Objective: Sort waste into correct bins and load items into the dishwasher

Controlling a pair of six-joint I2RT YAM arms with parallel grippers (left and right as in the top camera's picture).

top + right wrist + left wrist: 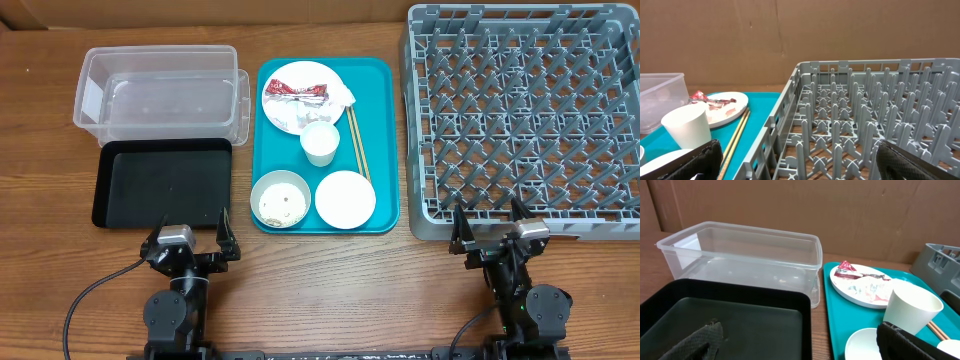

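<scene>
On the teal tray [380, 130] sit a pale plate [290, 82] carrying a red-and-silver wrapper [298, 93] and a crumpled napkin [340, 97], a small white cup [319, 144], a bowl with rice grains [279, 200], a second white bowl [345, 199] and wooden chopsticks [358, 142]. The clear tub [160, 88] and black tray [165, 182] lie to the left, the grey dish rack [525, 120] to the right. My left gripper [191, 240] stands open just in front of the black tray. My right gripper [491, 231] is open at the rack's near edge. Both hold nothing.
The left wrist view shows the black tray [725, 320], the tub [740, 255], the plate [862, 287] and the cup [910, 310] close ahead. Rack pegs [865, 115] fill the right wrist view, with the chopsticks [737, 132] at left. Bare wooden table [340, 290] lies between the arms.
</scene>
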